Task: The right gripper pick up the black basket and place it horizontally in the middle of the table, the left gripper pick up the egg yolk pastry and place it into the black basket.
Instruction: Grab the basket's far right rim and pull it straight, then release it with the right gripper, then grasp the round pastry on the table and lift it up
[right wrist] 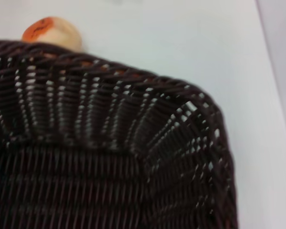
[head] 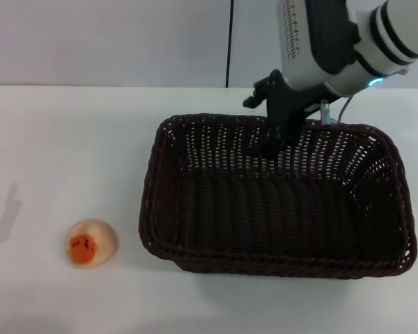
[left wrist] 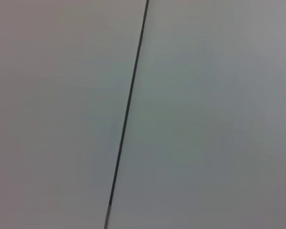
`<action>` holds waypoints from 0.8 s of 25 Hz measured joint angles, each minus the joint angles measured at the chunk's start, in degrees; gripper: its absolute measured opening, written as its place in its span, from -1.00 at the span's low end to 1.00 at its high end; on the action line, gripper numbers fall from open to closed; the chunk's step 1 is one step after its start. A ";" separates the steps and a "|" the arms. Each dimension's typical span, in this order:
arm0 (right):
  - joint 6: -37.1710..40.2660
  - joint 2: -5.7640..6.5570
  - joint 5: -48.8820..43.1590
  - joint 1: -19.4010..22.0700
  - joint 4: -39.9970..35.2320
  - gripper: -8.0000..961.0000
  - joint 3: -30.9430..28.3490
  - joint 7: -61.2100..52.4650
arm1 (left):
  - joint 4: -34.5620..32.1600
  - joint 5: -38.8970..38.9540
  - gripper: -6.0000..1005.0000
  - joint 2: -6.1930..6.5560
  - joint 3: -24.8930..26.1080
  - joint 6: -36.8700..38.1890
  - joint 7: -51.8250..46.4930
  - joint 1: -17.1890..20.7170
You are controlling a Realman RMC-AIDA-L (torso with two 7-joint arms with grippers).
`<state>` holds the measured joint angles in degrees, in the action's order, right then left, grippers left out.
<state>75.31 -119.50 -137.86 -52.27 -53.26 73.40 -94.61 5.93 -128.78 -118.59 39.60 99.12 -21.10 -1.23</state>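
Note:
The black basket (head: 265,268) lies flat and lengthwise across the white table (head: 70,139), right of the middle. My right gripper (head: 275,142) reaches down over the middle of the basket's far rim, one finger inside the wall, its jaws opening. The right wrist view looks into a basket corner (right wrist: 109,143), with nothing inside. The egg yolk pastry (head: 92,242) sits on the table left of the basket, a short gap from its left wall. It also shows beyond the rim in the right wrist view (right wrist: 51,31). My left gripper is out of view.
The left wrist view shows only a pale wall with a thin dark seam (left wrist: 128,105). A faint shadow (head: 7,209) falls on the table's left edge. A wall with a dark vertical seam (head: 230,42) stands behind the table.

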 joint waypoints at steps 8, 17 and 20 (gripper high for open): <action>4.14 0.45 18.69 14.08 -15.78 0.76 -2.97 -2.32 | -5.77 -0.08 0.46 0.47 -9.48 0.09 0.41 -1.53; 1.62 0.16 61.82 40.60 -18.31 0.75 -4.37 12.82 | -10.75 -0.08 0.45 0.41 -20.58 -4.44 0.92 -3.98; 3.21 0.15 73.50 43.33 -10.90 0.76 -4.42 20.36 | -11.13 -0.07 0.45 0.44 -22.48 -4.93 1.00 -4.21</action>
<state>78.52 -119.35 -64.36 -8.93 -64.16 68.98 -74.25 -5.20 -128.85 -118.15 17.12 94.19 -20.10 -5.45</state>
